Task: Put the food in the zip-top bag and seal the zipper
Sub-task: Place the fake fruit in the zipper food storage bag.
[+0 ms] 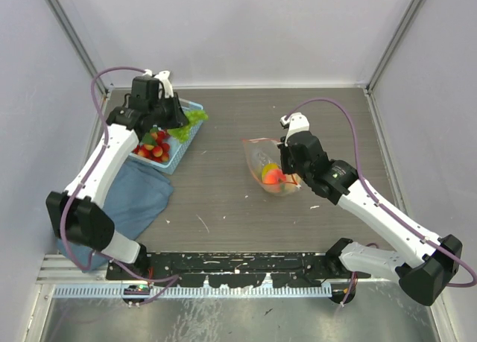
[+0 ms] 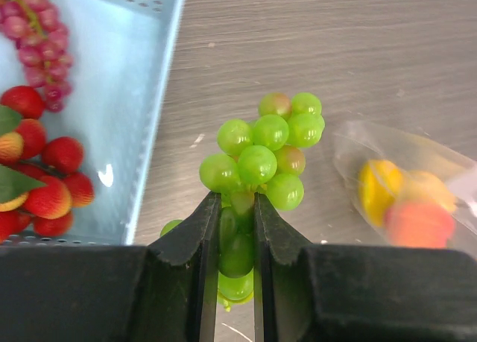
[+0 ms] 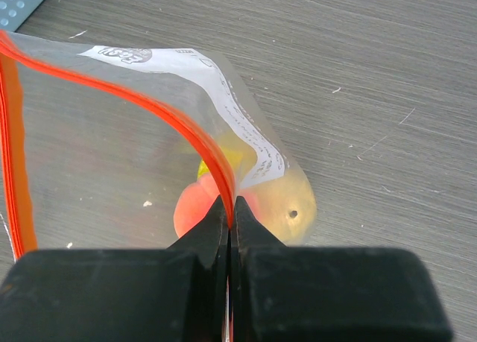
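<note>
The zip-top bag (image 1: pixel 257 150) is seen right of centre in the top view. It is held above the grey tabletop (image 1: pixel 223 200) with its mouth turned up toward the camera and to the left. An orange-pink peach (image 3: pixel 195 208) and a yellow fruit (image 3: pixel 227 159) are contained in it, at its lower end. The red-orange zipper (image 3: pixel 171 126) is unsealed and the mouth stands open. One lip of the zipper is pinched between the pressed-together fingers of the right hand (image 3: pixel 231 208).

A bunch of green grapes (image 2: pixel 261 152) is gripped by its lower part in the left hand (image 2: pixel 237 208), whose fingers are closed narrowly on it. In the left wrist view the bunch is shown over bare tabletop, between the basket's edge and the bag.

The light blue basket (image 2: pixel 149 96) is placed at the upper left of the top view. Red berries (image 2: pixel 48 178) and a string of purple grapes (image 2: pixel 37 36) are seen lying inside it. A blue cloth (image 1: pixel 138 197) is spread just beside the basket, toward the lower left.
</note>
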Tool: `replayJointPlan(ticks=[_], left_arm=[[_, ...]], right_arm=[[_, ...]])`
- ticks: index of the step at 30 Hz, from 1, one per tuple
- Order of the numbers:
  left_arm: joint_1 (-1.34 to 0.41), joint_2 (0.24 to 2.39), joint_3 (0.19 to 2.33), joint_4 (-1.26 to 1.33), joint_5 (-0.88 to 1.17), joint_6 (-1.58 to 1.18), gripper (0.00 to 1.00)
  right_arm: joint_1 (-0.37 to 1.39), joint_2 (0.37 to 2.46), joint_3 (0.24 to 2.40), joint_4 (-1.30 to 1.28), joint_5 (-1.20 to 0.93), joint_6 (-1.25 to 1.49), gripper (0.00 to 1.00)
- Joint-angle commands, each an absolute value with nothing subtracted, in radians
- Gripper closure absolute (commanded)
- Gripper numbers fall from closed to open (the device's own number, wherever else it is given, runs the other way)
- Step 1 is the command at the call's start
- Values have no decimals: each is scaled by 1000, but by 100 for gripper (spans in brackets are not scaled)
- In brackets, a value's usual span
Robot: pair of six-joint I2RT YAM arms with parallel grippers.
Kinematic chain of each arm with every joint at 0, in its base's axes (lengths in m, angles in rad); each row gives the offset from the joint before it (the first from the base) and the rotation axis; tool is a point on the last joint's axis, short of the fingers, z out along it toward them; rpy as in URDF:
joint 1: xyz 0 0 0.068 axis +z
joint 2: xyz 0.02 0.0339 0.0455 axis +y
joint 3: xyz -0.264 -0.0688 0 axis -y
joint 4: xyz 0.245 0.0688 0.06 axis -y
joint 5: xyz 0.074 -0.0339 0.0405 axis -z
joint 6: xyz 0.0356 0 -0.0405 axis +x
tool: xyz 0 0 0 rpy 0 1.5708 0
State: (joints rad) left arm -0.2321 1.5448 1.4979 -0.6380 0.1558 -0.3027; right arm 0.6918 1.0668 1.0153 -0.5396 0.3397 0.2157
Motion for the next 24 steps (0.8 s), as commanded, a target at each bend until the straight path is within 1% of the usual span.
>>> replayJointPlan(ticks=[1,4,11,19,24], left_arm=[[-290,1394,1446,-567,182,-345,96],[-313,1329,1403,-539,249,-413,100],[-375,1184,1272,-448,385,-606,100],[-493,1098,1160,-364,387,-764,100],[-597,1119,1170,-400,289,-844,100]], right_arm=[[694,1056,1045,-489,348,250,99],[695,1065,1048,-484,334,263,99],[693,1067,1041,-455,327,285,99],[693,1068,1014,-408,318,304,99],[694,1068,1000,-372,308,316,99]])
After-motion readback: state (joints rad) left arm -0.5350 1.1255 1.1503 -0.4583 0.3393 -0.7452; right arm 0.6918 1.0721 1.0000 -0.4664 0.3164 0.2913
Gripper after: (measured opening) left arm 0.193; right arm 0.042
